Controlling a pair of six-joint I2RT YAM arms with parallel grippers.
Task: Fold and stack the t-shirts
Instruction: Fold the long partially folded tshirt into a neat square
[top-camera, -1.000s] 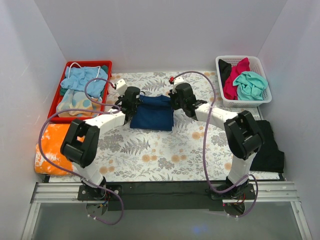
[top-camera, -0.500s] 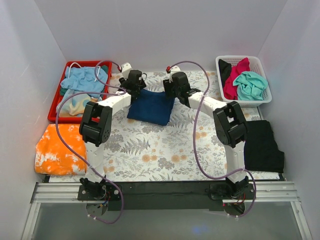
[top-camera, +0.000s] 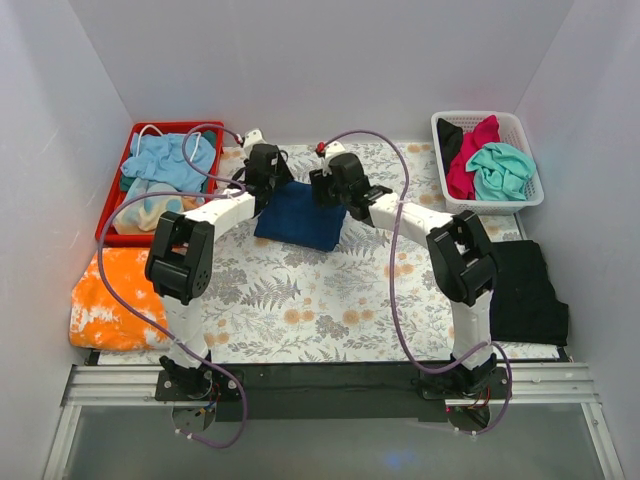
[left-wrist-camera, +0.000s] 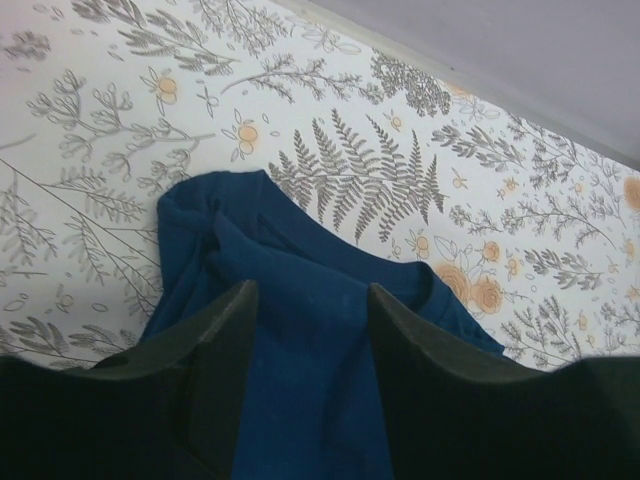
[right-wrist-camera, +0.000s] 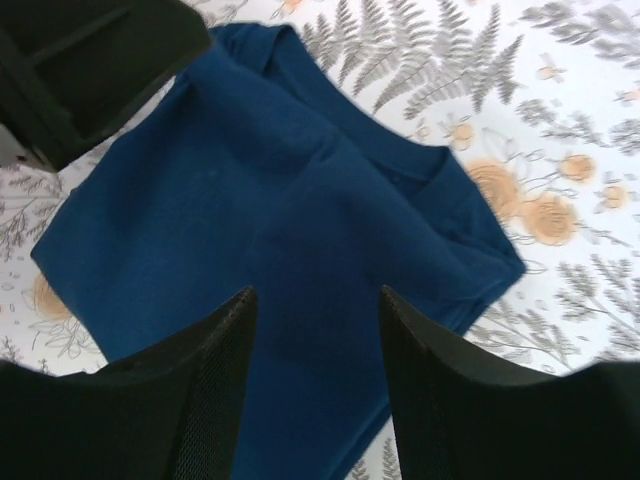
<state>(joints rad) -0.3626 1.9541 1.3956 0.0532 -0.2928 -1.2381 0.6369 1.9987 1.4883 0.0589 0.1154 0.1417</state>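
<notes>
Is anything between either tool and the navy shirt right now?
Nothing visible. The left tool and right tool both hang open directly over the navy shirt, with only its cloth showing in each gap.

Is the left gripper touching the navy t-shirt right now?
Cannot tell. The left wrist view shows the left gripper open over the navy t-shirt, but neither contact nor a gap at its tips; the top view hides them.

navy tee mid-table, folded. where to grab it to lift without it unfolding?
Probably the two far corners, one per gripper, coming straight down. The navy tee lies as a flat folded bundle, and its layers bunch at the far-left corner, so a pinch there should catch them all. The left gripper and right gripper hang open over it.
</notes>
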